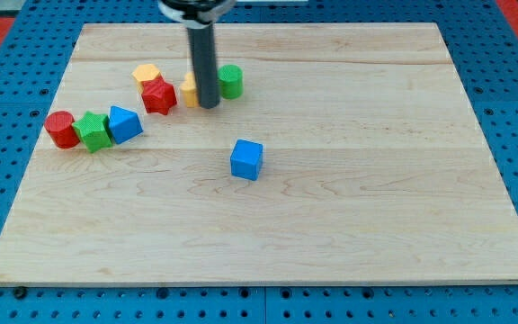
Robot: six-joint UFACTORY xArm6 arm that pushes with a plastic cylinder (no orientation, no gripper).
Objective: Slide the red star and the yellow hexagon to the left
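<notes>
The red star (158,94) lies at the upper left of the wooden board (349,207). The yellow hexagon (146,75) touches it at its upper left. My tip (209,105) is down on the board to the right of the red star, a short gap away. A second yellow block (189,91) sits right against the rod's left side, partly hidden by it. A green cylinder (230,81) stands just to the rod's right.
A red cylinder (60,129), a green block (92,131) and a blue block (125,123) form a row at the board's left edge. A blue cube (246,159) lies near the middle. Blue pegboard surrounds the board.
</notes>
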